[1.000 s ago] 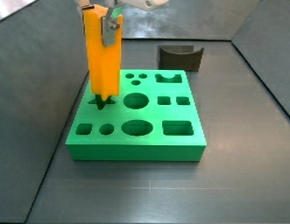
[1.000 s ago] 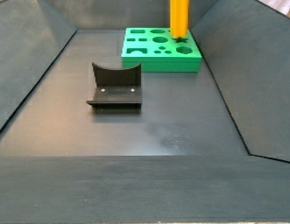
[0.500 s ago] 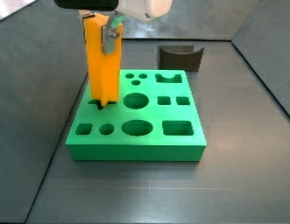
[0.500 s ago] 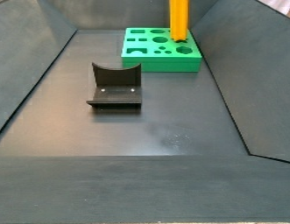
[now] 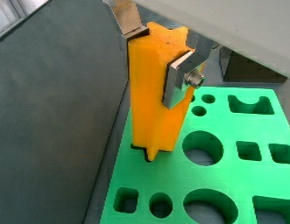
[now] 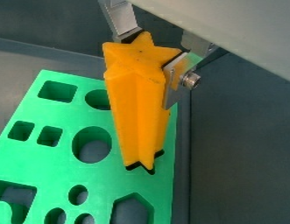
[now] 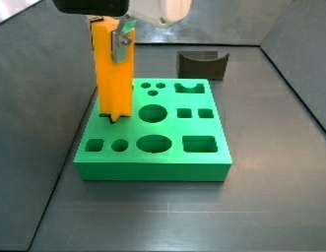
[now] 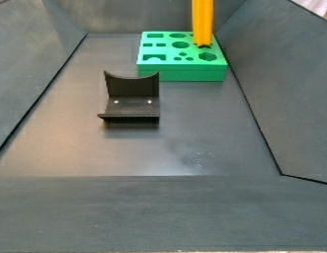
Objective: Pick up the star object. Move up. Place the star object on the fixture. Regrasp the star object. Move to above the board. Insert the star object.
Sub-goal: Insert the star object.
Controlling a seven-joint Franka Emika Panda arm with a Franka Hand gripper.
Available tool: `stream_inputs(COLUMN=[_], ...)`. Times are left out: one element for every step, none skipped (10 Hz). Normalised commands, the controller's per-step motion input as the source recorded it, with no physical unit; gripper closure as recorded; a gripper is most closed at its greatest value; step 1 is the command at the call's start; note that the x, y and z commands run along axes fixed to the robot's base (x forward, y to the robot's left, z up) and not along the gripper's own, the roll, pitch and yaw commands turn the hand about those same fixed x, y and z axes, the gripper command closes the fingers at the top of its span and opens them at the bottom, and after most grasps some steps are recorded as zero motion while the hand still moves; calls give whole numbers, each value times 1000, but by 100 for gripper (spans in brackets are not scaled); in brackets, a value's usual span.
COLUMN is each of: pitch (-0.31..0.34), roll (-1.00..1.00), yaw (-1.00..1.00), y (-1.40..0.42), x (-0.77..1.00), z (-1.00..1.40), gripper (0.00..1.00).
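Pincer (image 5: 159, 54) at top of star object (image 5: 157, 96), upper body cropped by frame edge in both wrist views and in a side view (image 7: 115, 22); out of frame entirely in a side view where only the star object (image 8: 203, 22) shows, its top cut off. Silver fingers (image 6: 182, 74) clamped on the upper end of star object (image 6: 137, 105), one plate on each side. Star object (image 7: 111, 69) upright, yellow-orange, lower tip just over the star-shaped hole at the left edge of board (image 7: 178, 148). Board (image 5: 246, 188) bright green, cut off at frame edges in both wrist views; other holes (circles, squares, hexagon) open. Compared with 1.0 s ago, star object sits lower, tip now at the hole's mouth rather than higher above it; little change from 0.5 s ago. Fixture (image 8: 127, 97) dark, curved notch on top, alone on the floor, well apart from board (image 8: 179, 59); in a side view fixture (image 7: 204, 64) just beyond the board's far edge. Floor dark grey, matte, some faint scuffs; dark sloping walls on all sides, bright strip of room barely visible past the far wall.
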Motion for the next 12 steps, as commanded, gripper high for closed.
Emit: stream_inputs(pitch=[0,0,0,0,0,0,0,-4,-7,-11,-13,-14], roll=[0,0,0,0,0,0,0,-1,-7,-40,-53,-66], yaw=[0,0,0,0,0,0,0,0,0,0,0,0], y=[0,0,0,0,0,0,0,0,0,0,0,0], x=[-57,-43,-51,-54,-49,-46,-40,-43,-31,-34,-17,-3], z=[0,0,0,-9,-26,-40,-51,-71,-80,-86,-91,-106], gripper=[100,100,100,100,100,100,100,100,100,100,100,100])
